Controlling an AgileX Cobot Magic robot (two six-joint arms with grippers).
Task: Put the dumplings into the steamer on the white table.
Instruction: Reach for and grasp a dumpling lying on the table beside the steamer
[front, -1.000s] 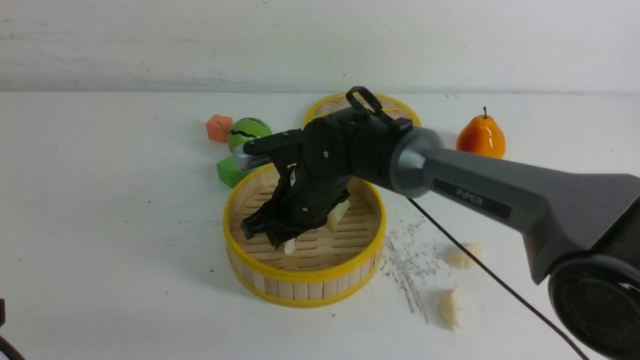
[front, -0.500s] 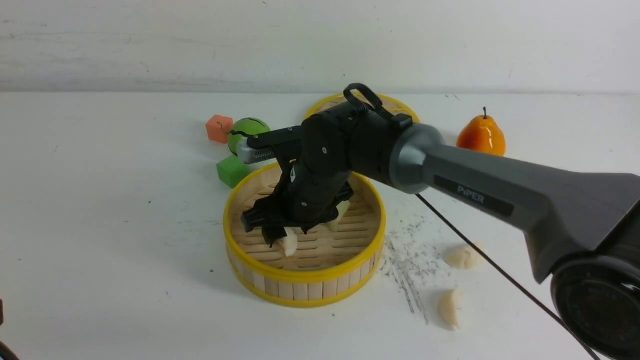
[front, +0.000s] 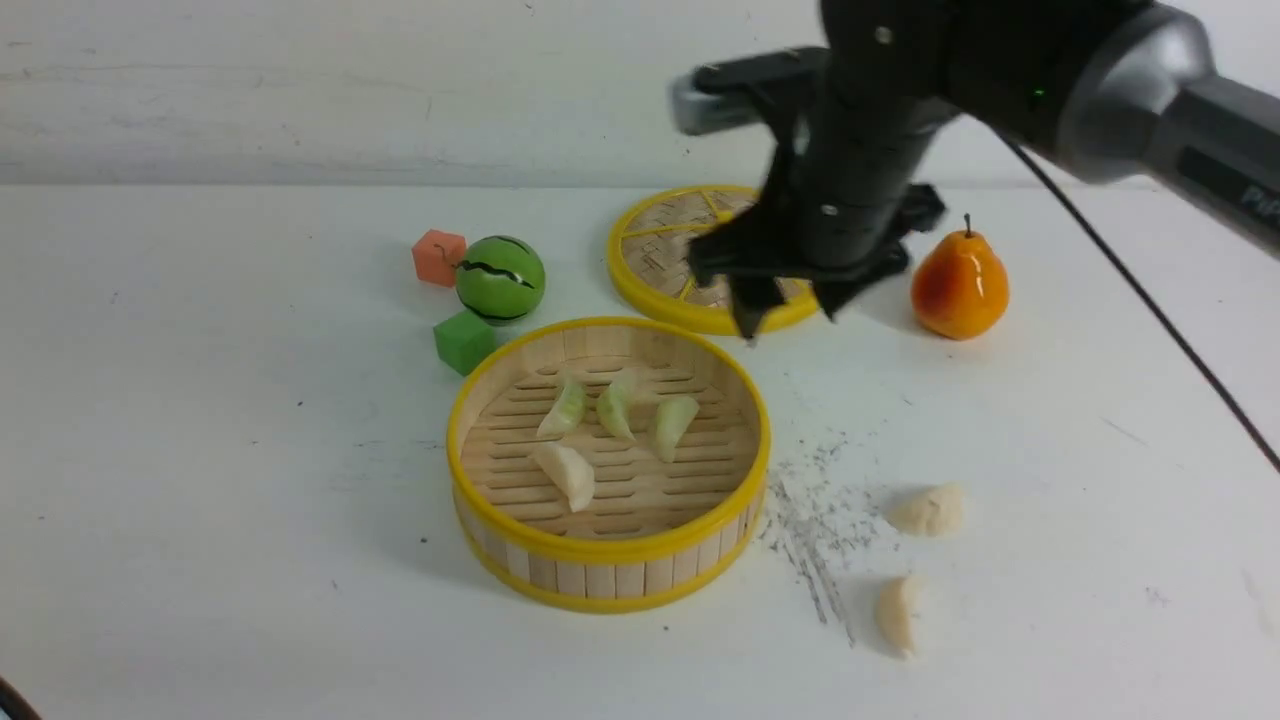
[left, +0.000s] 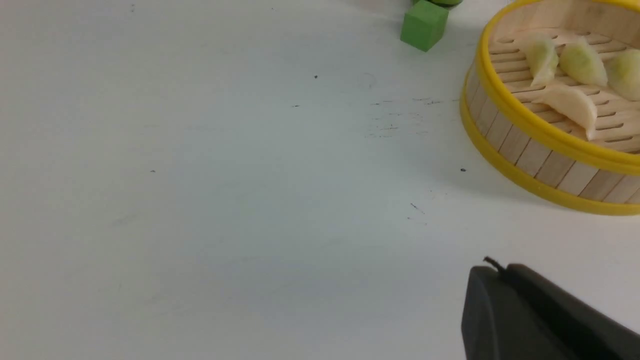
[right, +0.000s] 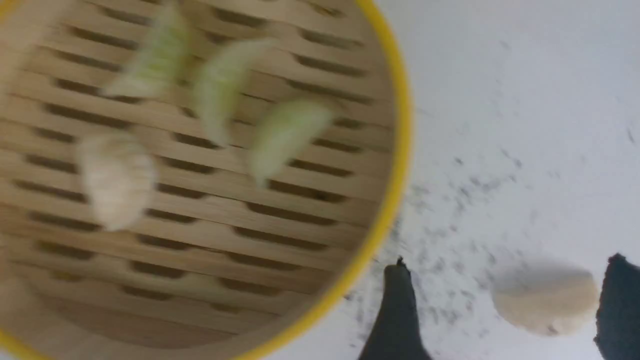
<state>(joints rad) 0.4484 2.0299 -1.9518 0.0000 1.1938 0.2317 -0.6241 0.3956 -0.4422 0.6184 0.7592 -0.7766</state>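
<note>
The steamer (front: 610, 578) stands mid-table on the white table (front: 200, 450). In it lie three green dumplings (front: 615, 405) and one cream dumpling (front: 567, 472). Two more cream dumplings lie on the table to its right, one (front: 928, 510) by the scratch marks and one (front: 897, 615) nearer me. My right gripper (front: 790, 318) is open and empty, raised high above the steamer's far right side. In the right wrist view it (right: 509, 260) hangs far above a cream dumpling (right: 545, 297). My left gripper (left: 492, 272) is shut and empty, raised at the near left of the steamer (left: 530, 150).
The flat lid (front: 655, 245) lies behind the steamer. An orange pear (front: 960, 280) stands at the back right. A green striped ball (front: 500, 278), an orange cube (front: 438, 256) and a green cube (front: 463, 341) sit behind the steamer's left. Dark scratch marks (front: 815, 520) lie right of the steamer.
My right gripper let go of the cream dumpling inside the steamer, then rose and swung back to the right. The dumplings in the steamer now show.
</note>
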